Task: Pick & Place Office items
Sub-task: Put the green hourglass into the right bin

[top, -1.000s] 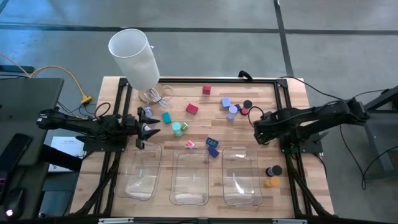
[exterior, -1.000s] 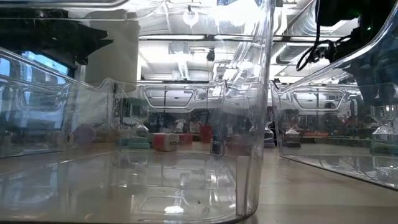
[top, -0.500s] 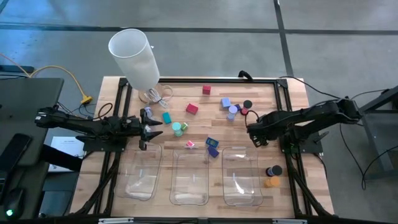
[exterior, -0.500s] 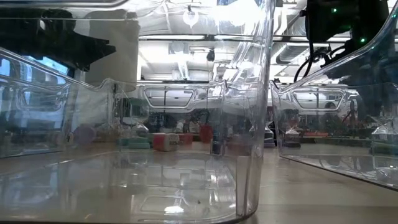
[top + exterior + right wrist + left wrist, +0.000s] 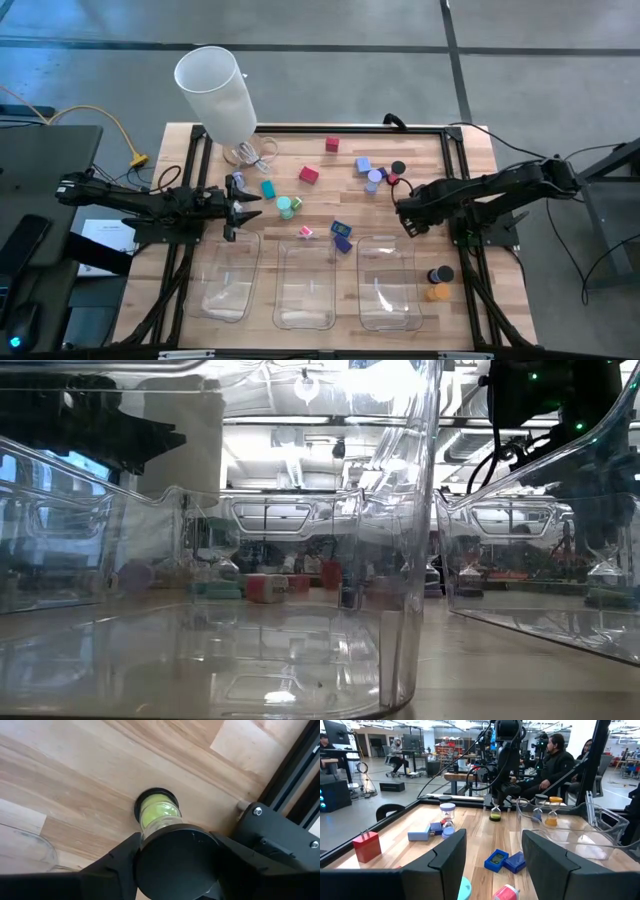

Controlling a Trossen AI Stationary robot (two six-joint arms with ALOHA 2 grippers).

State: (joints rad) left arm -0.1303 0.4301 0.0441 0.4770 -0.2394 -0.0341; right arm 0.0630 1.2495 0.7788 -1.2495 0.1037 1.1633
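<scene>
right tool [image 5: 176,865] clamped on green-filled black-capped item [image 5: 159,816] standing on tabletop [image 5: 420,160] near right frame rail [image 5: 295,765], left tool [image 5: 240,207] fingers apart, idle beside teal block [image 5: 268,188]

Even, bright overhead light falls on the table [image 5: 330,170] — shadows stay soft. In the low view, ceiling lamps glare through the clear tray [image 5: 300,660] walls, warping the room behind.

Pale wooden table [image 5: 420,150], glossy clear plastic trays [image 5: 385,285], matt black gripper [image 5: 408,214]
</scene>
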